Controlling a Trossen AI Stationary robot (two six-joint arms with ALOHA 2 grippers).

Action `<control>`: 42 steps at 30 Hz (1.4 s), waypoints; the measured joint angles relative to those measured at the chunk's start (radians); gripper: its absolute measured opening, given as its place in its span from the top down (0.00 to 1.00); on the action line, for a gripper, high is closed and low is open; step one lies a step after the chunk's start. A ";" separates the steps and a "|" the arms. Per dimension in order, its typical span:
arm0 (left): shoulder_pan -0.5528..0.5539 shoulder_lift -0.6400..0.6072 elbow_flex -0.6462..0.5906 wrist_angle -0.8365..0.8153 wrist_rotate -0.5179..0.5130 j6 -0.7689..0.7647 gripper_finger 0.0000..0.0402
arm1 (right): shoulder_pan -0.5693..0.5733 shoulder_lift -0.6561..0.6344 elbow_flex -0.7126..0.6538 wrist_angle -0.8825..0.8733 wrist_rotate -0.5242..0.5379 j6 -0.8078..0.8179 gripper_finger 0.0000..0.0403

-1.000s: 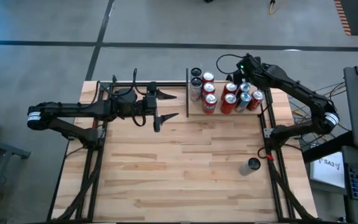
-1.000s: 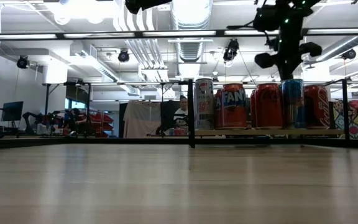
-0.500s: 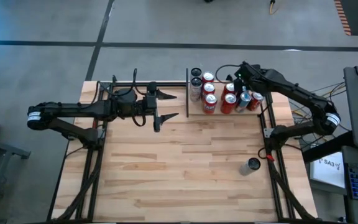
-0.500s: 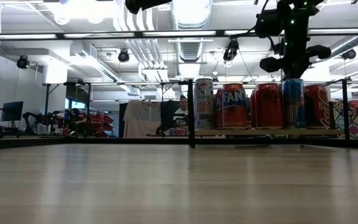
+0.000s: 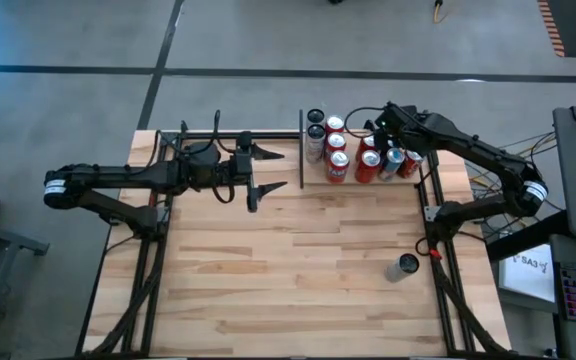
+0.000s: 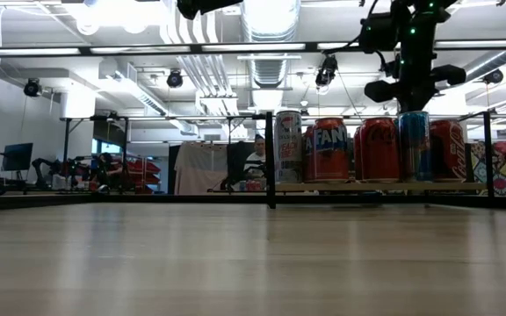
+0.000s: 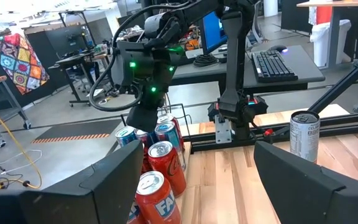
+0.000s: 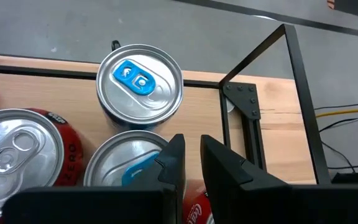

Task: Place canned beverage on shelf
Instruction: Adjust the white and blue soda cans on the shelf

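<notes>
The shelf, a light-wood board framed by black rods, sits at the table's far right and carries several upright cans. A lone silver can stands on its base on the tabletop near the right edge, also in the left wrist view. My right gripper is shut and slants down just above a can with a blue tab at the shelf's right end; another blue-tabbed can stands beyond it. My left gripper hangs open and level, left of the shelf, holding nothing. My right gripper holds nothing between its shut fingers. Its fingertips stand at the rim of the nearer blue-tabbed can's top, coming slanting from above. Whether they touch the can, I cannot tell.
The shelf's black upright post stands between my left gripper and the cans. Bare tabletop spreads across the middle and near side. Black frame rails run along the table's left and right edges. Desks and people show in the room beyond.
My right gripper has shifted a little toward the table's left and near side over the cans, sunk slightly and tipped further down, staying shut. The cans have not moved.
</notes>
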 joint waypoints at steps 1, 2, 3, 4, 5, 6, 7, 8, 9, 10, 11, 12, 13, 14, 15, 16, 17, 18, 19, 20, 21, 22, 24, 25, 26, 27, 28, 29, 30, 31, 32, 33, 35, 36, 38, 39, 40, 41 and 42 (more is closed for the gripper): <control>0.000 0.000 0.000 0.000 0.000 0.000 0.27 | 0.002 0.000 0.000 0.001 0.000 0.000 0.89; 0.000 0.000 0.000 0.000 0.000 0.000 0.27 | 0.002 0.000 0.000 0.003 0.000 0.000 0.89; 0.000 0.000 0.000 0.000 0.000 0.000 0.27 | 0.002 0.000 0.000 0.006 -0.001 0.000 0.89; 0.000 0.000 0.000 0.000 0.000 0.000 0.27 | 0.002 0.000 0.000 0.008 -0.001 0.000 0.89; 0.000 0.000 0.000 0.000 0.000 0.000 0.27 | 0.002 0.000 0.000 0.012 -0.004 0.000 0.89; 0.000 0.000 0.000 0.000 0.000 0.000 0.27 | 0.003 0.000 -0.002 0.017 -0.009 0.000 0.89; 0.000 0.000 0.000 0.000 0.000 0.000 0.27 | 0.003 0.000 -0.003 0.022 -0.017 0.000 0.89; 0.000 0.000 0.000 0.000 0.000 0.000 0.27 | 0.003 0.000 -0.005 0.023 -0.019 -0.001 0.89; 0.000 0.000 0.000 0.000 0.000 0.000 0.27 | 0.003 0.000 -0.006 0.024 -0.019 -0.001 0.89; 0.000 0.000 0.000 0.000 0.000 0.000 0.27 | 0.003 0.000 -0.008 0.025 -0.019 -0.002 0.89; 0.000 0.000 0.000 0.000 0.000 0.000 0.27 | 0.003 0.000 -0.010 0.026 -0.019 -0.002 0.89; 0.000 0.000 0.000 0.000 0.000 0.000 0.27 | 0.003 0.000 -0.012 0.027 -0.020 -0.002 0.89; 0.000 0.000 0.000 0.000 0.000 0.000 0.27 | 0.003 0.000 -0.015 0.029 -0.020 -0.002 0.89; 0.000 0.000 0.000 0.000 0.000 0.000 0.27 | 0.003 0.000 -0.017 0.032 -0.021 -0.002 0.89; 0.000 0.000 0.000 0.000 0.000 0.000 0.27 | 0.004 0.000 -0.019 0.037 -0.022 -0.002 0.89; 0.000 0.000 0.000 0.000 0.000 0.000 0.27 | 0.005 0.000 -0.020 0.039 -0.022 -0.002 0.89; 0.000 0.000 0.000 0.000 0.000 0.000 0.27 | 0.005 0.000 -0.021 0.042 -0.022 -0.002 0.89; 0.000 0.000 0.000 0.000 0.000 0.000 0.27 | 0.005 0.000 -0.021 0.042 -0.022 -0.002 0.89; 0.000 0.000 0.000 0.000 0.000 0.000 0.27 | 0.007 0.000 -0.021 0.042 -0.022 -0.002 0.89; 0.000 0.000 0.000 0.000 0.000 0.000 0.27 | 0.008 0.000 -0.021 0.042 -0.022 -0.002 0.89; 0.000 0.000 0.000 0.000 0.000 0.000 0.27 | 0.009 0.000 -0.021 0.043 -0.022 -0.002 0.89; 0.000 0.000 0.000 0.000 0.000 0.000 0.27 | 0.009 0.000 -0.021 0.044 -0.024 -0.002 0.89; 0.000 0.000 0.000 0.000 0.000 0.000 0.27 | 0.009 0.000 -0.021 0.044 -0.025 -0.002 0.89; 0.000 0.000 0.000 0.000 0.000 0.000 0.27 | 0.009 0.000 -0.021 0.044 -0.025 -0.002 0.89; 0.000 0.000 0.000 0.000 0.000 0.000 0.27 | 0.009 0.000 -0.021 0.044 -0.025 -0.002 0.89; 0.000 0.000 0.000 0.000 0.000 0.000 0.27 | 0.009 0.000 -0.021 0.044 -0.026 -0.002 0.89; 0.000 0.000 0.000 0.000 0.000 0.000 0.27 | 0.009 0.000 -0.021 0.044 -0.026 -0.002 0.89; 0.000 0.000 0.000 0.000 0.000 0.000 0.27 | 0.009 0.000 -0.021 0.044 -0.026 -0.002 0.89; 0.000 0.000 0.000 0.000 0.000 0.000 0.27 | 0.009 0.000 -0.021 0.044 -0.026 -0.002 0.89; 0.000 0.000 0.000 0.000 0.000 0.000 0.27 | 0.010 0.000 -0.021 0.044 -0.026 -0.002 0.89; 0.000 0.000 0.000 0.000 0.000 0.000 0.27 | 0.011 0.000 -0.021 0.044 -0.026 -0.002 0.89; 0.000 0.000 0.000 0.000 0.000 0.000 0.27 | 0.012 0.000 -0.021 0.044 -0.026 -0.002 0.89; 0.000 0.000 0.000 0.000 0.000 0.000 0.27 | 0.013 0.000 -0.021 0.044 -0.027 -0.002 0.89; 0.000 0.000 0.000 -0.001 0.000 0.000 0.27 | 0.013 0.000 -0.021 0.045 -0.029 -0.002 0.89; 0.000 0.000 0.000 0.000 0.000 0.000 0.27 | 0.013 0.000 -0.021 0.045 -0.031 -0.002 0.89; 0.000 0.000 0.000 0.000 0.000 0.000 0.27 | 0.013 0.000 -0.021 0.045 -0.032 -0.002 0.89; 0.000 0.000 0.000 0.000 0.000 0.000 0.27 | 0.013 0.000 -0.021 0.045 -0.032 -0.002 0.89; 0.000 0.000 0.000 -0.001 0.000 0.000 0.27 | 0.013 0.000 -0.021 0.045 -0.033 -0.002 0.89; 0.000 0.000 0.000 -0.001 0.000 0.000 0.27 | 0.013 0.000 -0.021 0.045 -0.033 -0.002 0.89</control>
